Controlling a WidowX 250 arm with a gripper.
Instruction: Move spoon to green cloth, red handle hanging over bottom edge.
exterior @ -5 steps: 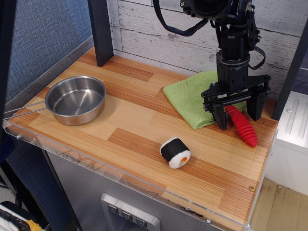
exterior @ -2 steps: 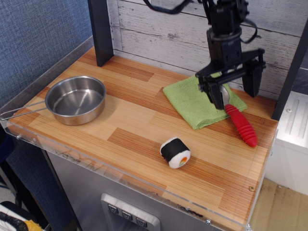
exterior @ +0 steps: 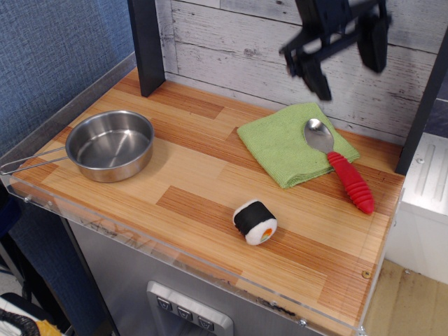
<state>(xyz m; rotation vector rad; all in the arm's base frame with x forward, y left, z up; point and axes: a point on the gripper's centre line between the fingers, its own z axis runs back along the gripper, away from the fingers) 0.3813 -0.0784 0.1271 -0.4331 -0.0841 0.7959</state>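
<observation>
The spoon (exterior: 334,157) lies at the right of the table. Its silver bowl (exterior: 319,135) rests on the lime-green cloth (exterior: 292,142). Its ribbed red handle (exterior: 352,182) reaches past the cloth's lower right edge onto the wood. My gripper (exterior: 344,57) is high above the cloth, in front of the back wall, open and empty. Its two dark fingers (exterior: 316,73) stand well apart and touch nothing.
A steel pan (exterior: 110,145) with a thin wire handle sits at the left. A black-and-white sushi roll toy (exterior: 255,222) lies near the front middle. A dark post (exterior: 145,45) stands at the back left. The right table edge is close to the handle.
My gripper has let go of the spoon and risen straight up from just over the handle to well above the cloth. The spoon stays where it lay.
</observation>
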